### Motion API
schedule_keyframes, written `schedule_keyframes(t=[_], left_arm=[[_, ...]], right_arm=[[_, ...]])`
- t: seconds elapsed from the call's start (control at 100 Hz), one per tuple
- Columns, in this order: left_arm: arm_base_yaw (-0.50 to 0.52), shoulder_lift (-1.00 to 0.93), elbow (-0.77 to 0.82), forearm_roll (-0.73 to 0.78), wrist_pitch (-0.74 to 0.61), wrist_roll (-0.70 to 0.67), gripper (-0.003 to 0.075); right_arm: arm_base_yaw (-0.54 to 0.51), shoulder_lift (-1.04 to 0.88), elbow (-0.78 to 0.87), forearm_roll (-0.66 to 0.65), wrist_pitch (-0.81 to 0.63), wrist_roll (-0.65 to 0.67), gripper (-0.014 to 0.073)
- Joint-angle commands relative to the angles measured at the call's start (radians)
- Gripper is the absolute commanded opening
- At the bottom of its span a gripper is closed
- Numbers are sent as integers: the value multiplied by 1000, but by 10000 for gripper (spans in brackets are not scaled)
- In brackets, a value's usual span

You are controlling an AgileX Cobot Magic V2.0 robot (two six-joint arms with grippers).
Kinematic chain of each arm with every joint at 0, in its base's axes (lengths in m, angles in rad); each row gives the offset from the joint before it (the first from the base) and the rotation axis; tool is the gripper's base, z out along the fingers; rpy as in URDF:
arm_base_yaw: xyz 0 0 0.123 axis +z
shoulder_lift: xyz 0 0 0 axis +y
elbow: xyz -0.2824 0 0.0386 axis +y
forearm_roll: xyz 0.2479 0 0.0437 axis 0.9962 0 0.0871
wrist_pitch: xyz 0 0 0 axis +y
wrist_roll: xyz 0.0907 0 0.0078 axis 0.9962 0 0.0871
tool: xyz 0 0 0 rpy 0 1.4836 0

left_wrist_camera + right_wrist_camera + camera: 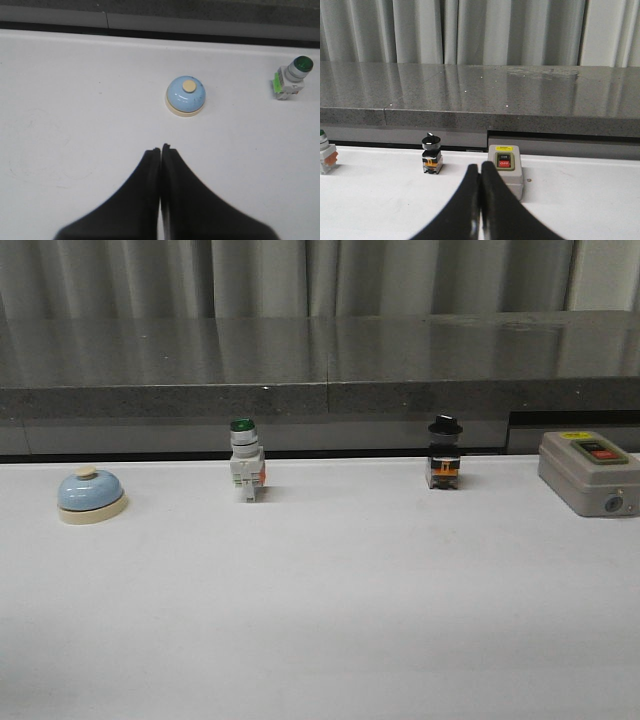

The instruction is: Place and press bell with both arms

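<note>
The light-blue bell with cream base and cream button stands on the white table at the far left. It also shows in the left wrist view, ahead of my left gripper and a little to one side, with a clear gap of table between them. The left gripper is shut and empty. My right gripper is shut and empty, over the table in front of the grey box. Neither arm shows in the front view.
A green-capped white pushbutton switch stands at the back left of centre, also in the left wrist view. A black-knobbed selector switch stands right of centre. A grey box with red button sits far right. A dark stone ledge runs behind the table.
</note>
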Motion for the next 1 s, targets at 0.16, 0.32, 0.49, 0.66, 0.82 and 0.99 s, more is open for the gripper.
schedule_keyframes(t=[0.16, 0.32, 0.49, 0.66, 0.82, 0.99], left_arm=[[2, 18, -41, -10, -36, 30, 140], [2, 18, -41, -10, -26, 50, 599], [2, 18, -41, -23, -22, 49, 658], [-19, 33, -54, -59, -37, 53, 630], [-103, 139, -115, -61, -49, 53, 630], [-151, 306, -212, -59, -110, 53, 630]], right_arm=[[-6, -15, -13, -5, -83, -4, -60], [-6, -15, -13, -5, -83, -4, -60], [-6, -15, -13, -5, -83, -4, -60], [-6, -15, -13, -5, -83, -4, -60], [-6, -15, -13, -5, -83, -4, -60], [-6, -15, -13, -5, -83, -4, -60]])
